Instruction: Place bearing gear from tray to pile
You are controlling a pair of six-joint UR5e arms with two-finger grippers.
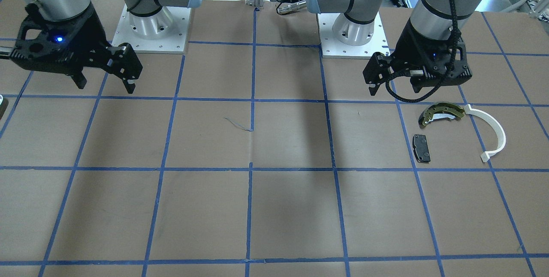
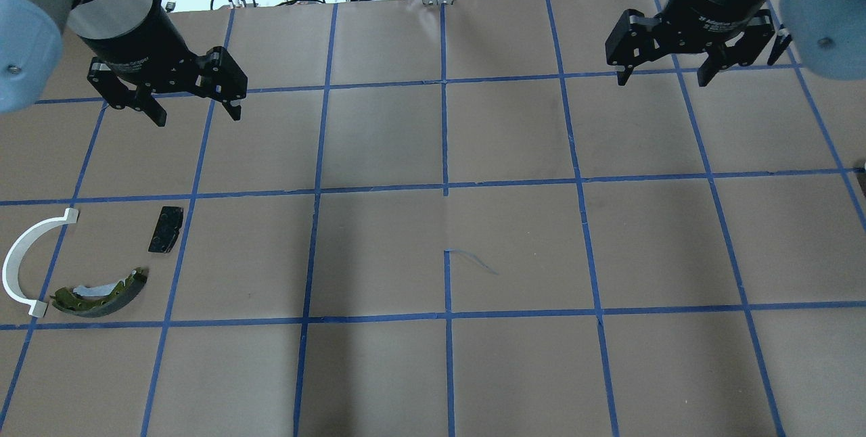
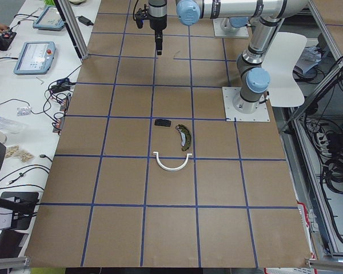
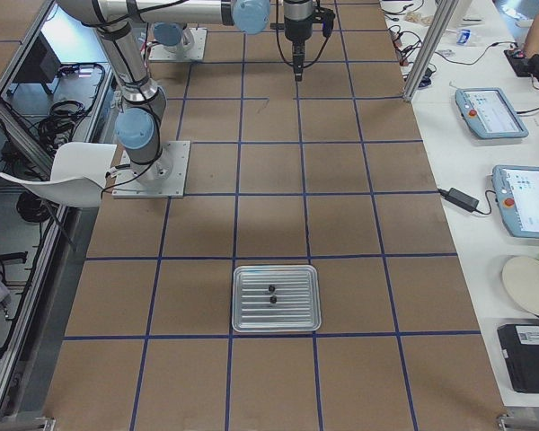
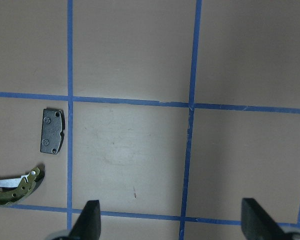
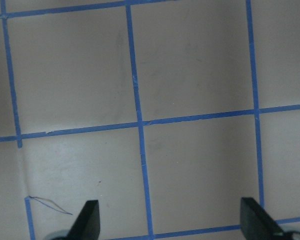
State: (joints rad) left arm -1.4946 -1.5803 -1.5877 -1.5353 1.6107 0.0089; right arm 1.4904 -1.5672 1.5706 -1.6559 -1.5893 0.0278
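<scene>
Brown gridded worktop, left gripper and right gripper released, empty, upper corners; pick-up seemingly not begun. Next, reach the tray for a gear.

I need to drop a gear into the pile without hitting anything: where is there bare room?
Bare paper lies inside the ring formed by the strip, the pad and the shoe. The square beyond the pad, away from the strip, is bare too. It is tight where the shoe's end nears the strip's foot.
</scene>
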